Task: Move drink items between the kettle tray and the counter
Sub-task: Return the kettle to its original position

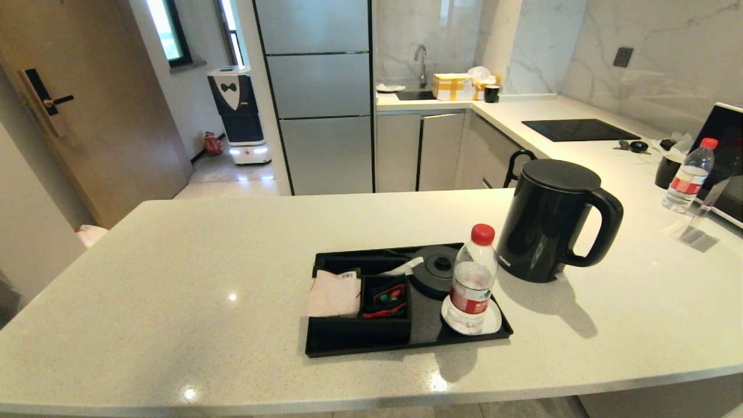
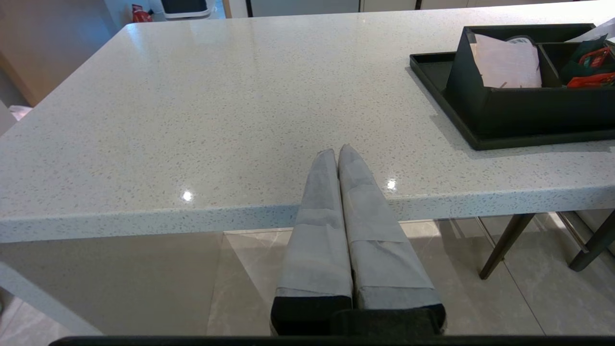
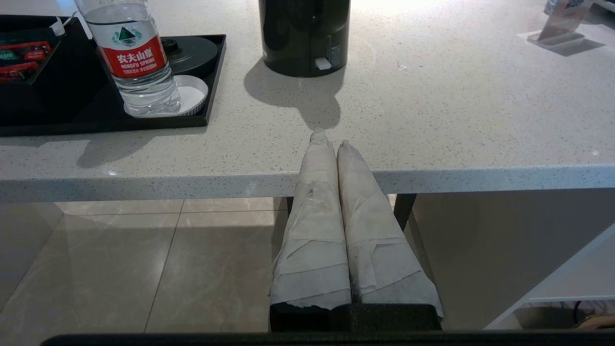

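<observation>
The black kettle (image 1: 548,219) (image 3: 304,33) stands on the counter (image 1: 174,278), just right of the black kettle tray (image 1: 406,343) (image 2: 432,72) (image 3: 214,62). Its round base (image 1: 436,268) (image 3: 190,48) on the tray is bare. A pale pink sachet (image 1: 334,293) (image 2: 507,62) lies in a tray compartment. A water bottle (image 1: 473,280) (image 3: 137,57) stands on the white coaster (image 1: 490,322) (image 3: 194,93). My left gripper (image 2: 338,150) is shut and empty at the counter's front edge, left of the tray. The right gripper (image 3: 330,142) is shut and empty at the front edge, before the kettle.
Red and green packets (image 1: 386,297) (image 2: 593,67) fill the neighbouring compartment. A second water bottle (image 1: 688,174), a dark cup (image 1: 666,171) and an acrylic stand (image 1: 693,229) (image 3: 562,24) sit at the far right. Chair legs (image 2: 504,245) stand under the counter.
</observation>
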